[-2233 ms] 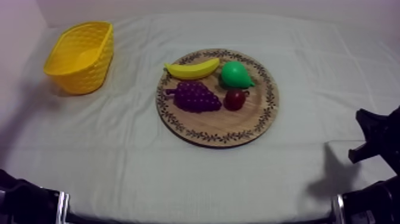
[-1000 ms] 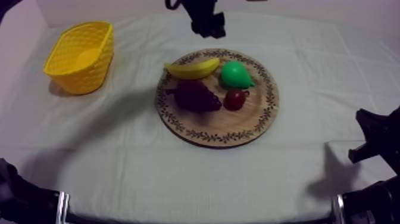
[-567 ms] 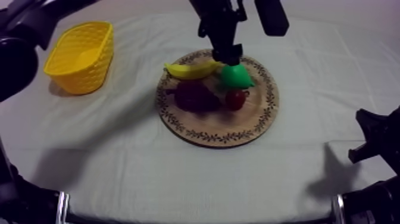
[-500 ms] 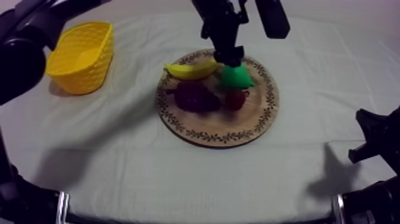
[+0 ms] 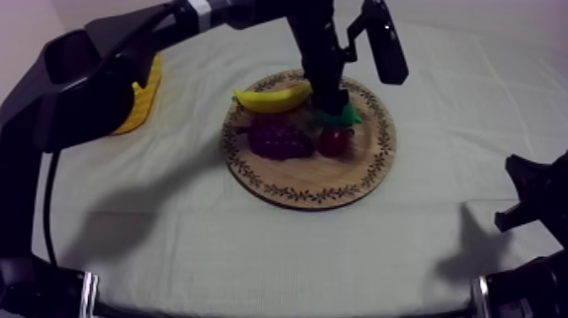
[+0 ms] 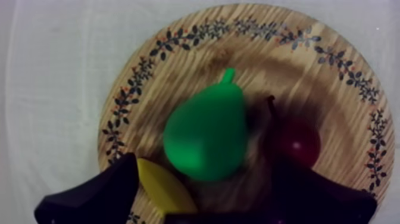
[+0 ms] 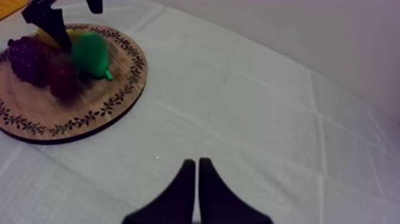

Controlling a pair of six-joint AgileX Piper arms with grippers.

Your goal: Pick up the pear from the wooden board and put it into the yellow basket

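Cloth-covered bench [image 5: 253,254]. Left claw [image 6: 207,170] open above pear [image 6: 207,140] on wooden board [image 6: 178,59], mid-bench, still to come down. Right claw [image 7: 197,167] closed empty, parked clear by right edge. Yellow basket [image 5: 145,89] at far-left corner.

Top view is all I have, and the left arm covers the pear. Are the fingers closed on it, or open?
Observer: Open. In the left wrist view the left gripper is above the pear, with its fingers wide apart.
Operator: Which way does the pear lie below them?
Observer: On its side on the wooden board, round end toward the gripper, stem pointing away toward the board's rim.
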